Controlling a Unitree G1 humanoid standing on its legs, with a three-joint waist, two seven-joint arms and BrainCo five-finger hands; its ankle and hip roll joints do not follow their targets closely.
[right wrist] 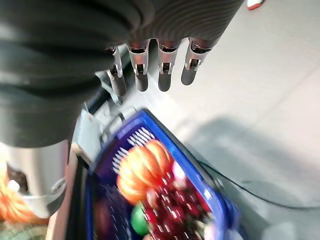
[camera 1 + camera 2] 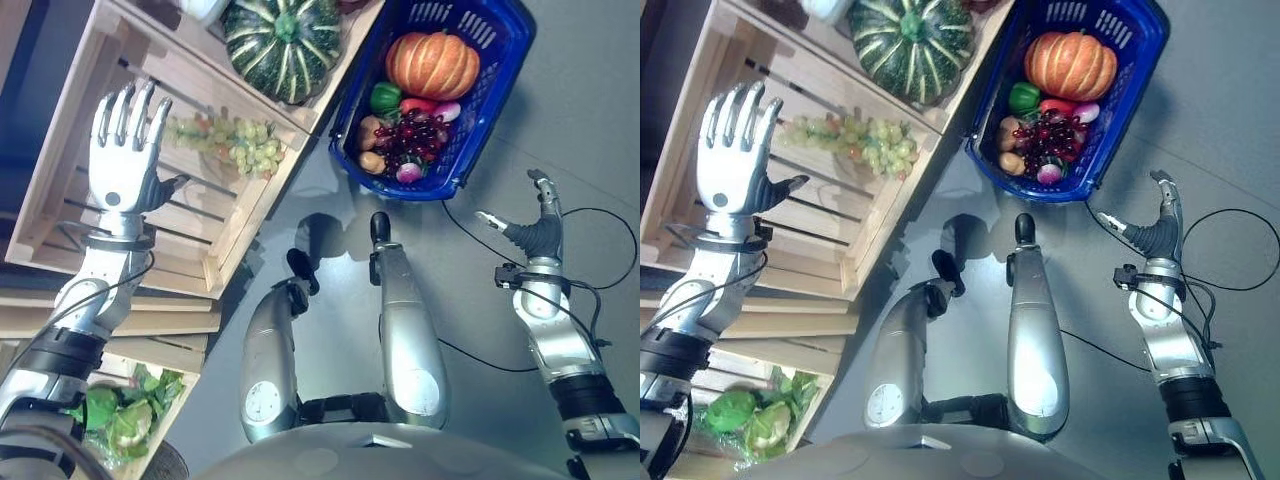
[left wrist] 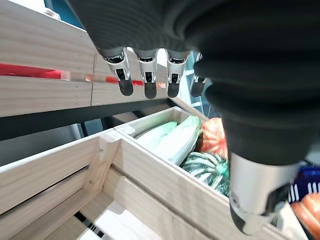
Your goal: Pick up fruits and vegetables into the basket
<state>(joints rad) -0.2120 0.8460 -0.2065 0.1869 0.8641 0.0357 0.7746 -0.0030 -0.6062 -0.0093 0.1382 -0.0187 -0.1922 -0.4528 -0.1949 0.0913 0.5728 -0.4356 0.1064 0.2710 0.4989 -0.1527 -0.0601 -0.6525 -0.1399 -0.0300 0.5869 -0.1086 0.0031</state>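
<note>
A blue basket (image 2: 500, 60) stands on the grey floor, holding an orange pumpkin (image 2: 433, 64), a green pepper (image 2: 385, 97), dark red grapes (image 2: 412, 135) and other small produce. A bunch of green grapes (image 2: 232, 142) lies in the wooden crate (image 2: 60, 180) to the basket's left. A green striped squash (image 2: 282, 40) sits in the crate behind it. My left hand (image 2: 124, 150) hovers open over the crate, left of the green grapes, holding nothing. My right hand (image 2: 536, 228) hangs open above the floor, right of and nearer than the basket; the basket (image 1: 105, 170) shows past its fingers (image 1: 165, 70).
Leafy greens (image 2: 125, 415) lie in a lower crate at the bottom left. In the left wrist view, pale green vegetables (image 3: 172, 140) and the squash (image 3: 210, 167) fill the neighbouring crate, with wooden shelf boards (image 3: 45, 60) behind. Grey floor (image 2: 590, 130) spreads right of the basket.
</note>
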